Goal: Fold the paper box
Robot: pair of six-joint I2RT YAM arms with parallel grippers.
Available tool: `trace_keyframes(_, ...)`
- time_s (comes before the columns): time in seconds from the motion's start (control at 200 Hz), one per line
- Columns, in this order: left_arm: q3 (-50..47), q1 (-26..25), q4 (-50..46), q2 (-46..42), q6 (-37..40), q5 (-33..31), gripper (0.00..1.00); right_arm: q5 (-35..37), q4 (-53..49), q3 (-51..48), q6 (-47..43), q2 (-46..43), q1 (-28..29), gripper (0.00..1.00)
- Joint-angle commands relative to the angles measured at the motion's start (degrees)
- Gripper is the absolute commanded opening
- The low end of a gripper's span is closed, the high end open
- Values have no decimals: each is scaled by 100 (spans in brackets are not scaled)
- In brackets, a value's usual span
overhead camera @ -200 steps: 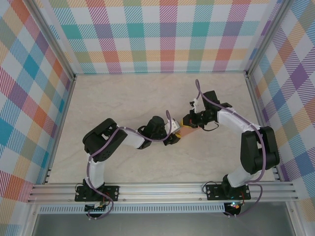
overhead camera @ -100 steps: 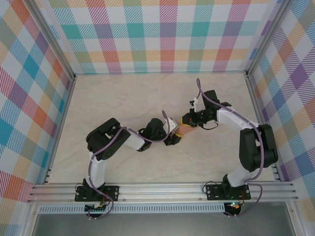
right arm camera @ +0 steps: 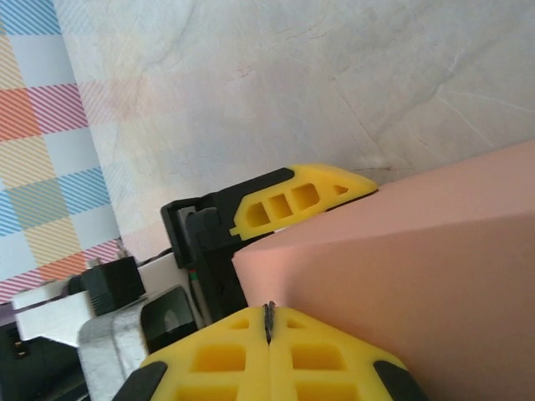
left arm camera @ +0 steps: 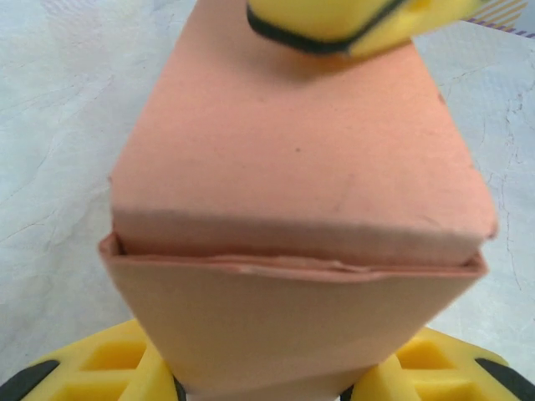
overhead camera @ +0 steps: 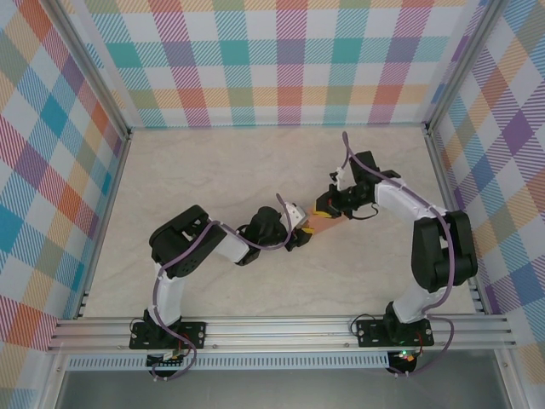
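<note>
The paper box (overhead camera: 322,225) is a salmon-orange folded cardboard piece held just above the table between both arms. In the left wrist view the paper box (left arm camera: 292,167) shows a closed top face with a front flap seam, and my left gripper (left arm camera: 263,380) is shut on its lower end, yellow fingers (left arm camera: 92,372) on either side. My right gripper (right arm camera: 269,316) is shut with its tips together, pressed against the edge of the box (right arm camera: 401,267). From above, the left gripper (overhead camera: 301,236) and right gripper (overhead camera: 324,210) meet at the box.
The pale marble-patterned table (overhead camera: 213,170) is fenced by plaid walls (overhead camera: 281,60) on three sides. An aluminium rail (overhead camera: 281,328) with the arm bases runs along the near edge. Open tabletop lies to the left and behind the arms.
Both grippers and the box have shifted slightly away from the near edge, and the left wrist has turned a little. The left gripper has closed a little onto the box; the right gripper's opening is unchanged.
</note>
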Motion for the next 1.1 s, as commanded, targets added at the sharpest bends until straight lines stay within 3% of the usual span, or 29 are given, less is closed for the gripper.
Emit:
trace_keyframes(0.0, 1, 28, 241, 9, 100, 203, 35, -565, -345, 226, 83, 104, -26, 0)
trace_keyframes(0.145, 141, 34, 51, 51, 107, 305, 35, -1026, -533, 330, 94, 325, -19, 1)
trace_keyframes(0.395, 262, 77, -137, 80, 65, 405, 36, -992, -769, 169, -212, 791, 0, 2)
trace_keyframes(0.49, 299, 93, -246, 65, 67, 439, 36, -458, -898, 120, -387, 824, 24, 1)
trace_keyframes(0.62, 335, 125, -357, 54, 65, 475, 36, 785, -777, -103, -826, 523, 203, 0)
trace_keyframes(0.855, 311, 130, -544, -13, 136, 420, 36, 1922, -219, -642, -972, -422, 377, 0)
trace_keyframes(0.975, 303, 132, -535, -5, 157, 466, 36, 1610, 33, -675, -898, -785, 354, 2)
trace_keyframes(1.095, 276, 130, -561, -25, 201, 431, 36, 507, 518, -675, -254, -954, -102, 3)
